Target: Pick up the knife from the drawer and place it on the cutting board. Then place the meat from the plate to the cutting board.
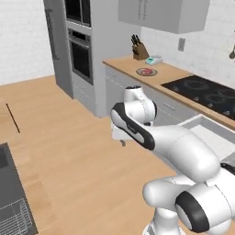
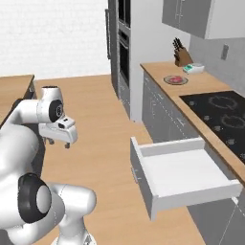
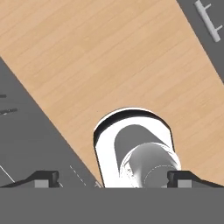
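Fingers [image 3: 113, 178]: spread wide, nothing between them, pointing down at the bare wooden floor [image 3: 109, 57]; the same hand [image 2: 58, 136] hangs over the floor, well apart from the desk.

Drawer [image 2: 184, 174]: pulled open, white inside, to the right of the fingers in the right base view and well apart from them; its corner shows behind the arm in the left base view [image 1: 209, 133]. No knife can be made out in the visible part of its interior.

Plate [image 2: 175, 80]: on the desk [image 2: 210, 86] far beyond the fingers, past the black cooktop [image 2: 222, 115].

Meat [image 1: 146, 71]: red slab lying on the plate, well apart from the fingers.

Knife block [image 1: 139, 49] and white scale [image 1: 154, 59]: behind the plate, by the wall.
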